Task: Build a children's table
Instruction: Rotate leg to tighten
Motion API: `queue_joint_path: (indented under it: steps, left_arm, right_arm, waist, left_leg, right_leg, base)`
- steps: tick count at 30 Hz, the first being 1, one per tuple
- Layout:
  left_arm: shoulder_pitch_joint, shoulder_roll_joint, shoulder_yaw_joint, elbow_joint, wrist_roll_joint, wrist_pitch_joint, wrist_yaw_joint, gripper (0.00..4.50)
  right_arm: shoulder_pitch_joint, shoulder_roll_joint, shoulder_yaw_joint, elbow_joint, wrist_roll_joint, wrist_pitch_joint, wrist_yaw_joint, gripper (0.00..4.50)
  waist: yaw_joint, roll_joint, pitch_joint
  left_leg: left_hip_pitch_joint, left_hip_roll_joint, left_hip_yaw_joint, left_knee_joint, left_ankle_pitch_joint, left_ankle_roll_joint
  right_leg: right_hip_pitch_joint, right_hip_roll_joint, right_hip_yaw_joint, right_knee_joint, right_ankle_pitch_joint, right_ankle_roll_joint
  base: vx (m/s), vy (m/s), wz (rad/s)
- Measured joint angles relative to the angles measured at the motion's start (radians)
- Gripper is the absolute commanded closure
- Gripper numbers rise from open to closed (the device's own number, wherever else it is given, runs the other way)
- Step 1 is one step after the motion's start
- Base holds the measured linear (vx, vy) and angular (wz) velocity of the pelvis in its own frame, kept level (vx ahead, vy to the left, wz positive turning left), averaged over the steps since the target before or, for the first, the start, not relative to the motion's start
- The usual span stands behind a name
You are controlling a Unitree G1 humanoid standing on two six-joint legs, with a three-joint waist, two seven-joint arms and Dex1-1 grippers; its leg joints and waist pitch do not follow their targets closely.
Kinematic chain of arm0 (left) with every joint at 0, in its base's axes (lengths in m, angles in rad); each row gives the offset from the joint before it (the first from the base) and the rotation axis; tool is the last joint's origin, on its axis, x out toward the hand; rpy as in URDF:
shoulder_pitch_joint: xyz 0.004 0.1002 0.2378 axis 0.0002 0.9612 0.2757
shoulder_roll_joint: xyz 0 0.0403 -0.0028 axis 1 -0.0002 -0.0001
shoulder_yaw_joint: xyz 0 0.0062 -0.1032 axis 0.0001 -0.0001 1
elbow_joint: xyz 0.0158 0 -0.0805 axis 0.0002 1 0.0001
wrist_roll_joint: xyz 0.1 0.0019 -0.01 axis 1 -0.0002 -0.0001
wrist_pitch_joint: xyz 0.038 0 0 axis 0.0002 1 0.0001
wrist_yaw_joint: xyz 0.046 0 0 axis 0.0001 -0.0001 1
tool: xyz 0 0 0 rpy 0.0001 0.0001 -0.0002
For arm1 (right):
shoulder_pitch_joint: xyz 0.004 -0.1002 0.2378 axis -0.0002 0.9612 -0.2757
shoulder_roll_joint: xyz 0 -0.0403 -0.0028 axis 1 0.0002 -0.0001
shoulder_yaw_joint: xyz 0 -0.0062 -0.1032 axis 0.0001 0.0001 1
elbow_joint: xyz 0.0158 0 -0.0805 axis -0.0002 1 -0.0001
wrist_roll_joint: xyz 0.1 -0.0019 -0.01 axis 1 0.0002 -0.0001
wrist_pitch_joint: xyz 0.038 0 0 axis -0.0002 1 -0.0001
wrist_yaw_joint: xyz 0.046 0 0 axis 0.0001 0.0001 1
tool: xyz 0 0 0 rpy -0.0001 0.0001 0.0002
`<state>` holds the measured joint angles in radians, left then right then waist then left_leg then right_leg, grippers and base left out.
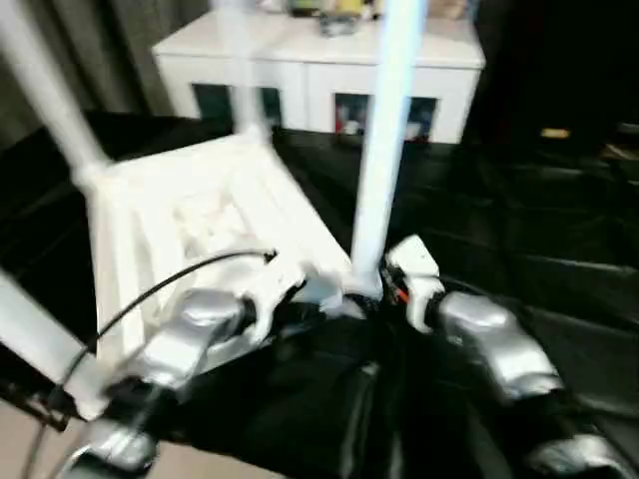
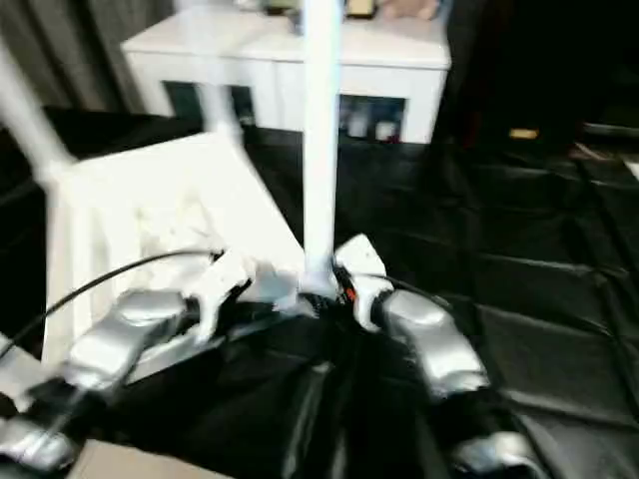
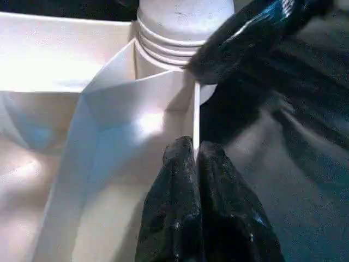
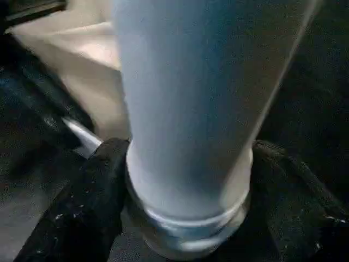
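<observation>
1. Children's table (image 1: 200, 215) lies upside down and tilted on the black-covered worktop (image 1: 519, 239), its ribbed underside facing up and its round white legs rising from the corners.
2. Nearest leg (image 1: 384, 140) stands upright at the corner closest to the robot, between the two silver forearms.
3. Left pincer (image 3: 195, 155) is clenched on the thin raised rim (image 3: 196, 117) of the tabletop, right beside that corner's threaded socket (image 3: 163, 49).
4. Right pincer (image 4: 188, 164) straddles the base of the nearest leg, one black finger (image 4: 92, 191) on each side and touching it; its jaws stand wide around the leg's collar.
5. White cabinet (image 1: 319, 70) with dark glass doors stands beyond the worktop.
</observation>
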<state>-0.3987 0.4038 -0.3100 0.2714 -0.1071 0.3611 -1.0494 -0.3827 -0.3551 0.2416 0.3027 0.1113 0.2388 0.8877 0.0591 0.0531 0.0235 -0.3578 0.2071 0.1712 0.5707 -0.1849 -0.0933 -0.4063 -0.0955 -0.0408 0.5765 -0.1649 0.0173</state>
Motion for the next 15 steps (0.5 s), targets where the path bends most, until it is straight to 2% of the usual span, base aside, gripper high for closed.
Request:
queue_joint_path:
  steps: [2, 7, 8, 15]
  left_arm:
    - [0.018, 0.019, -0.005, -0.034, -0.019, 0.022, -0.045, 4.5]
    - [0.036, 0.035, -0.01, -0.059, -0.025, 0.036, -0.072, 4.5]
    - [0.036, 0.035, -0.011, -0.06, -0.025, 0.037, -0.075, 4.5]
    - [0.039, 0.04, -0.012, -0.074, -0.026, 0.056, -0.082, 4.5]
  right_arm:
    - [0.011, -0.029, 0.014, -0.024, 0.016, 0.003, 0.077, 0.99]
    - [0.014, -0.059, 0.031, -0.043, 0.033, 0.021, 0.154, 0.99]
    - [0.015, -0.058, 0.032, -0.046, 0.034, 0.022, 0.158, 1.16]
    - [0.016, -0.057, 0.036, -0.05, 0.037, 0.034, 0.164, 1.62]
  waist:
    - [0.002, -0.004, 0.002]
    - [0.001, -0.005, 0.003]
    - [0.001, -0.005, 0.003]
    - [0.0, -0.005, 0.003]
  left_leg:
    - [-0.001, 0.0, 0.0, 0.001, 0.0, 0.0]
    - [0.001, 0.001, 0.0, 0.002, 0.0, -0.001]
    - [0.001, 0.001, 0.0, 0.002, 0.0, -0.001]
    - [0.001, 0.001, 0.0, 0.002, 0.0, -0.001]
  right_leg:
    - [0.0, 0.0, 0.0, 0.0, 0.0, 0.0]
    - [0.001, 0.001, 0.001, 0.003, 0.0, -0.001]
    - [0.001, 0.001, 0.001, 0.003, 0.0, -0.001]
    - [0.001, 0.001, 0.001, 0.004, 0.001, -0.001]
  base:
    - [0.0, 0.0, 0.0]
    - [0.0, 0.0, 0.0]
    - [0.0, 0.0, 0.0]
    - [0.0, 0.0, 0.0]
